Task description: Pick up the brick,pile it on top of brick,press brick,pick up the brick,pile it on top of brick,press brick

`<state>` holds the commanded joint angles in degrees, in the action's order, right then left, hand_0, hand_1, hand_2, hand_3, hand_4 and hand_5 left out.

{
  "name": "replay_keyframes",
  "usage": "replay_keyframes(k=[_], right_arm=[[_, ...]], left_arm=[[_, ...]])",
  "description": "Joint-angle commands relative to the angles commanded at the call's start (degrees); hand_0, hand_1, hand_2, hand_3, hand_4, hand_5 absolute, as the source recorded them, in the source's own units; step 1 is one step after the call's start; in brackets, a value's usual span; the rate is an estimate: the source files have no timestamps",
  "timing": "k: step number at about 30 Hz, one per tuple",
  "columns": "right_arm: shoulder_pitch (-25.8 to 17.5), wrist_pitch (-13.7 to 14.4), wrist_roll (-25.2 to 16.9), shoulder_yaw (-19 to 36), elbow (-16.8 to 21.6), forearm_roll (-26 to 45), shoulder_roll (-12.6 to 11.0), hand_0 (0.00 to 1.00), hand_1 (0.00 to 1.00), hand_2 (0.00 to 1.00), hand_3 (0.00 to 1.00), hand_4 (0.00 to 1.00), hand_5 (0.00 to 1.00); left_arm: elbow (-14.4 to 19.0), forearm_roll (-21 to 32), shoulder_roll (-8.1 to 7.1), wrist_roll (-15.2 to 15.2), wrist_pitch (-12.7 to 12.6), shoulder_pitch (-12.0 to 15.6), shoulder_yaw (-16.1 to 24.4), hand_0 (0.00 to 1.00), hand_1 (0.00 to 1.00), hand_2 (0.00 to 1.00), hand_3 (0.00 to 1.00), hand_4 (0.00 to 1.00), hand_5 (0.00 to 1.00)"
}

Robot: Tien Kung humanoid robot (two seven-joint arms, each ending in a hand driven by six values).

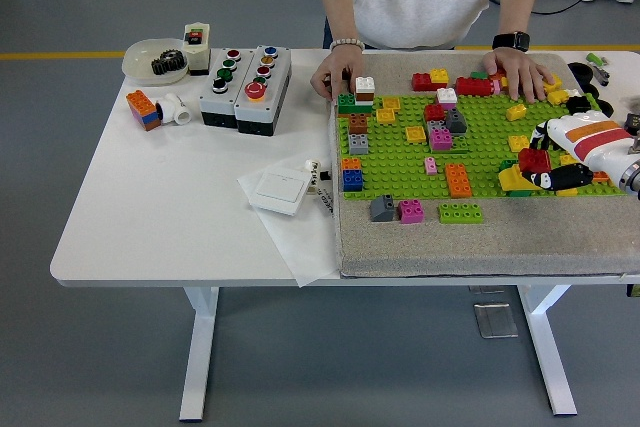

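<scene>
— What did the room look like?
— A grey floor (120,347) ran under everything, evenly lit, with a yellow line (60,55) painted across it at the far side.
— And the furniture?
— A white bench (150,217) on two white legs (200,352), each ending in a flat foot.

The bricks (455,178) and the green baseplate (480,142) are looking like shiny, bumpy plastic. The grey mat (480,242) under them is looking like rough cloth, and the white table (170,197) is looking smooth and matt.
</scene>
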<state>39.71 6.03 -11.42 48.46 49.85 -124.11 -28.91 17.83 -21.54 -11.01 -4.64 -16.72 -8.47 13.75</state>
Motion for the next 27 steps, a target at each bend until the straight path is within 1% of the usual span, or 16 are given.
replay_keyframes(k=[3, 12, 20, 23, 27], right_arm=[[1.04, -0.02, -0.59, -1.66, -0.94, 0.04, -0.25, 0.577, 0.507, 0.533, 0.507, 0.746, 0.361], [2.22, 0.81, -1.3, -3.45, -1.88, -0.58, -0.14, 0.579, 0.508, 0.534, 0.511, 0.742, 0.346], [3.51, 1.58, -2.63, -5.61, -4.11, -0.83, 0.44, 0.579, 0.509, 0.535, 0.51, 0.741, 0.341], [4.22, 2.08, -3.02, -6.38, -5.63, -1.61, 0.97, 0.587, 0.511, 0.537, 0.51, 0.738, 0.332], [4.6, 2.41, -3.21, -6.76, -6.41, -1.79, 1.27, 0.587, 0.511, 0.537, 0.51, 0.738, 0.332]], left_arm=[[0.0, -0.1, 0.01, -0.04, 0.0, -0.03, 0.05, 0.791, 0.798, 0.815, 0.643, 0.661, 0.654], [0.02, -0.16, 0.1, -0.05, -0.03, -0.04, 0.09, 0.793, 0.798, 0.816, 0.643, 0.661, 0.654], [0.1, -0.35, 0.15, -0.09, -0.02, -0.05, 0.13, 0.793, 0.799, 0.816, 0.643, 0.661, 0.654], [0.15, -0.52, 0.16, -0.15, 0.0, -0.03, 0.19, 0.793, 0.798, 0.816, 0.643, 0.661, 0.654], [0.19, -0.73, 0.16, -0.22, 0.04, -0.04, 0.27, 0.793, 0.798, 0.816, 0.643, 0.661, 0.654]])
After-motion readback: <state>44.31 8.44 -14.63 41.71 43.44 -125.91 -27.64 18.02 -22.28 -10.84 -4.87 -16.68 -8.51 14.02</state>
